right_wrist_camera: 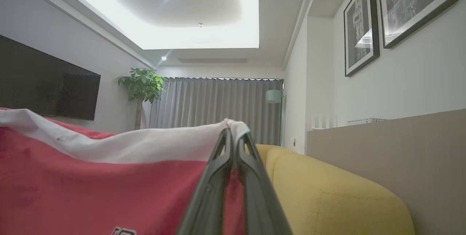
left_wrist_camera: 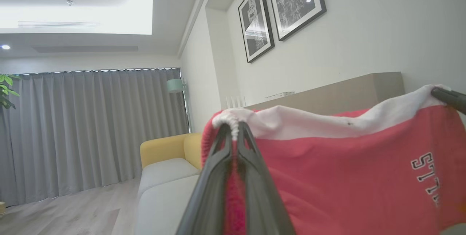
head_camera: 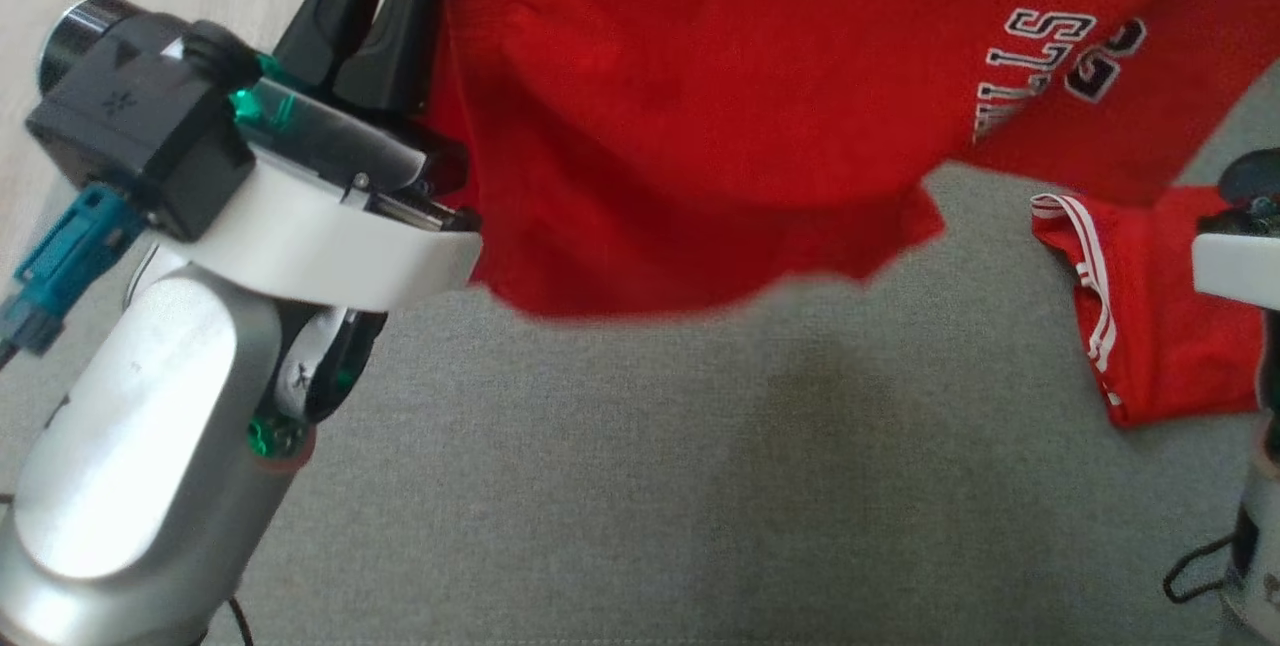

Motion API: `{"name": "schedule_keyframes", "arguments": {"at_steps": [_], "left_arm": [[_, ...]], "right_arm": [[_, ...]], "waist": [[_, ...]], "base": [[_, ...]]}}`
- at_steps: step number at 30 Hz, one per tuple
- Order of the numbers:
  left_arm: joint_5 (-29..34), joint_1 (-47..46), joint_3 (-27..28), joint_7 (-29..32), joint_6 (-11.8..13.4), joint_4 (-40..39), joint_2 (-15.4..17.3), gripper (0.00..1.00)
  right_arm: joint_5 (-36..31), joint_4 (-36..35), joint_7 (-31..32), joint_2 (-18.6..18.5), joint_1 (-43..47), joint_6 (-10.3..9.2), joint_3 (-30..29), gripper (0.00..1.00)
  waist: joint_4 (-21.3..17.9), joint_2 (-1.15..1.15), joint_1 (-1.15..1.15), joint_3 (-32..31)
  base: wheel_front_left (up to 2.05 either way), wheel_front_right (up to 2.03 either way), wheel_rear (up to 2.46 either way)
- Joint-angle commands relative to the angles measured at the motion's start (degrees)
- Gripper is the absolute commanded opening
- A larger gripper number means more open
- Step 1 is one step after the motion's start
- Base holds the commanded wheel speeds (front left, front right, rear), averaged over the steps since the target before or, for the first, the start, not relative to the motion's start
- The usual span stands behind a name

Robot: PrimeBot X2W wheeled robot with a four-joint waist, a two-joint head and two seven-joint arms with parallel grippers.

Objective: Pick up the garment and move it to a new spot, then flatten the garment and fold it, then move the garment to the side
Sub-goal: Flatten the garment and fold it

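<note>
Both waistband ends of the red shorts (head_camera: 700,126) are pinched by the left gripper (left_wrist_camera: 235,133) and right gripper (right_wrist_camera: 233,136), held above the grey sofa seat (head_camera: 640,486) mid-move; a flat lay-down is likely needed next.

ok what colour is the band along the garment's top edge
White, on the red garment; the band shows best in the left wrist view.

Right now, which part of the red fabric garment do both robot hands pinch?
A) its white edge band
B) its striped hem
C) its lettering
A: the left hand and the right hand are each shut on the white edge band of the red fabric garment.
</note>
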Motion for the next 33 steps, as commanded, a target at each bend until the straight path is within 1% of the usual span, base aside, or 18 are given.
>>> {"name": "schedule_keyframes", "arguments": {"at_steps": [1, 5, 8, 11, 13, 14, 15, 19, 22, 25, 29, 32, 33], "left_arm": [[0.0, -2.1, 2.8, 0.6, 0.7, -1.8, 2.1, 0.00], [-1.0, -1.7, 3.0, 0.7, 0.8, -1.7, 1.8, 0.00], [-1.7, -2.8, 3.4, 0.1, 0.4, 0.4, 1.4, 0.00], [-2.7, -5.3, 3.6, -1.0, -1.0, 4.5, 0.5, 0.00], [-3.3, -7.8, 3.9, -1.9, -1.9, 8.6, -0.4, 0.00], [-3.3, -7.8, 3.9, -1.9, -1.9, 8.6, -0.4, 0.00], [-3.5, -9.5, 4.0, -2.3, -2.4, 11.0, -0.8, 0.00], [-3.9, -19.1, 4.4, -5.8, -5.5, 22.9, -3.7, 0.00], [-4.1, -27.4, 4.8, -8.6, -7.9, 33.7, -6.0, 0.00], [-3.7, -34.1, 5.3, -11.0, -10.0, 44.3, -8.2, 0.00], [-3.2, -38.6, 5.5, -12.0, -12.3, 57.3, -11.2, 0.00], [-3.5, -39.2, 5.9, -12.2, -13.4, 65.4, -13.2, 0.00], [-3.7, -39.0, 6.0, -12.2, -13.8, 67.5, -13.8, 0.00]], "right_arm": [[0.6, -1.9, 0.8, -0.2, -2.2, 0.37, 1.0, 0.00], [0.7, -1.6, 1.3, 0.1, -2.2, 0.37, 1.0, 0.00], [1.0, -0.6, 1.7, 0.3, -3.0, 0.37, 1.7, 0.00], [1.8, 2.7, 1.6, 0.7, -5.6, 0.37, 1.8, 0.00], [2.6, 6.8, 1.5, 0.6, -8.9, 0.37, 2.4, 0.00], [2.6, 6.8, 1.5, 0.6, -8.9, 0.37, 2.4, 0.00], [3.1, 9.1, 1.6, 0.5, -11.1, 0.37, 3.0, 0.00], [4.2, 20.3, 0.0, 0.3, -23.2, 0.37, 5.1, 0.00], [4.6, 30.5, -3.3, 0.9, -34.0, 0.37, 6.4, 0.00], [5.3, 42.3, -7.3, 2.0, -43.4, 0.37, 7.2, 0.00], [6.1, 58.4, -11.5, 3.1, -51.7, 0.37, 9.0, 0.00], [6.9, 69.0, -13.7, 3.5, -55.0, 0.37, 11.1, 0.00], [8.2, 71.9, -14.2, 3.5, -55.6, 0.37, 12.3, 0.00]], "waist": [[0.0, 0.00, 0.00, 0.2], [0.1, 0.00, 0.00, 0.9], [0.2, 0.00, 0.00, 2.0], [0.0, 0.00, 0.00, 3.8], [-0.2, 0.00, 0.00, 5.2], [-0.2, 0.00, 0.00, 5.2], [-0.3, 0.00, 0.00, 6.3], [-0.6, 0.00, 0.00, 10.5], [-1.1, 0.00, 0.00, 12.9], [-1.7, 0.00, 0.00, 13.9], [-2.4, 0.00, 0.00, 14.4], [-2.7, 0.00, 0.00, 15.2], [-2.7, 0.00, 0.00, 15.6]], "base": [[0.00, 0.00, 0.00], [0.00, 0.00, 0.00], [0.00, 0.00, 0.00], [0.00, 0.00, 0.00], [0.00, 0.00, 0.00], [0.00, 0.00, 0.00], [0.00, 0.00, 0.00], [0.00, 0.00, 0.00], [0.00, 0.00, 0.00], [0.00, 0.00, 0.00], [0.00, 0.00, 0.00], [0.00, 0.00, 0.00], [0.00, 0.00, 0.00]]}}
